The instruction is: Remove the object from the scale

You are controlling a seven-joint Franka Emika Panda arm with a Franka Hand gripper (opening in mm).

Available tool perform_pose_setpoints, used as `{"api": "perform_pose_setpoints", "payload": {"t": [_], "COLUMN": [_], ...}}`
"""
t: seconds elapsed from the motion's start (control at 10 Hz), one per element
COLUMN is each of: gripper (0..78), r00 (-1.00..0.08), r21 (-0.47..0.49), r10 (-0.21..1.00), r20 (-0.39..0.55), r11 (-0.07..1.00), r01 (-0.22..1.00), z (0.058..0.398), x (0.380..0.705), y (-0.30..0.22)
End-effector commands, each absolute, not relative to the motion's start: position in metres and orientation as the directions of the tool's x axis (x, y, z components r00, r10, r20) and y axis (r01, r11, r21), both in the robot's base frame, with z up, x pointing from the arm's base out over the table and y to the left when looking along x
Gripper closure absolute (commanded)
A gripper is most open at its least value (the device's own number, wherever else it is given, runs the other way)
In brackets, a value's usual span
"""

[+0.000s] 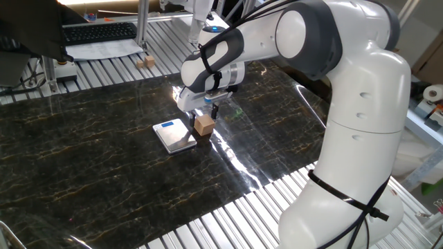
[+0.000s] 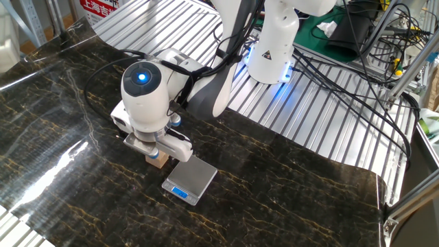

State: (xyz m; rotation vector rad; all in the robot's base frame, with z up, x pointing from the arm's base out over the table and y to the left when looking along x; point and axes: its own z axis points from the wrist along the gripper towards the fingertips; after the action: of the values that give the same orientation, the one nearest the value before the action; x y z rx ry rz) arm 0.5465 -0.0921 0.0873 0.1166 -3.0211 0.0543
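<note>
Dark marbled surface [image 1: 83, 152] | pincer [image 1: 208, 111] spread open just above the cube [image 1: 203, 125], holding nothing | cube rests on the surface, just clear of the scale [image 1: 174, 135] at its 3 o'clock edge | scale plate bare

Counter [image 1: 83, 145]: dark marble-look sheet, gold veining, glossy, glare streaks seen. Ribbed metal slats [image 2: 309, 116] beyond counter edge, brushed silver. Cube [image 1: 203, 125] just below fingers [image 1: 214, 109]: pale raw wood, matt, plain faces. Scale [image 1: 174, 135] beside cube: smooth white-silver plate, satin sheen, small blue mark at one edge. Second wooden block [image 1: 145, 62] far behind fingers: tan, matt. Arm shell [image 1: 360, 104]: smooth white plastic, glossy, grey joint bands. Fingers: dark, matt. Cables [image 2: 357, 82]: black rubbery sheath.
</note>
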Motion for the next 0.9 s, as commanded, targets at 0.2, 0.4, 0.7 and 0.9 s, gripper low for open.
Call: {"api": "perform_pose_setpoints", "payload": {"t": [0.2,0.4,0.7,0.9], "gripper": [0.1,0.1,0.1,0.1], "r00": [-0.993,-0.995,-0.995,-0.996], "r21": [0.005,0.016,0.012,0.011], "r10": [-0.037,-0.012,-0.018,-0.046], "r20": [0.11,0.101,0.099,0.08], "r11": [0.999,1.0,1.0,0.999], "r01": [-0.036,-0.011,-0.017,-0.046], "z": [0.109,0.124,0.143,0.154], "x": [0.555,0.555,0.56,0.57], "y": [-0.087,-0.08,-0.083,-0.09]}}
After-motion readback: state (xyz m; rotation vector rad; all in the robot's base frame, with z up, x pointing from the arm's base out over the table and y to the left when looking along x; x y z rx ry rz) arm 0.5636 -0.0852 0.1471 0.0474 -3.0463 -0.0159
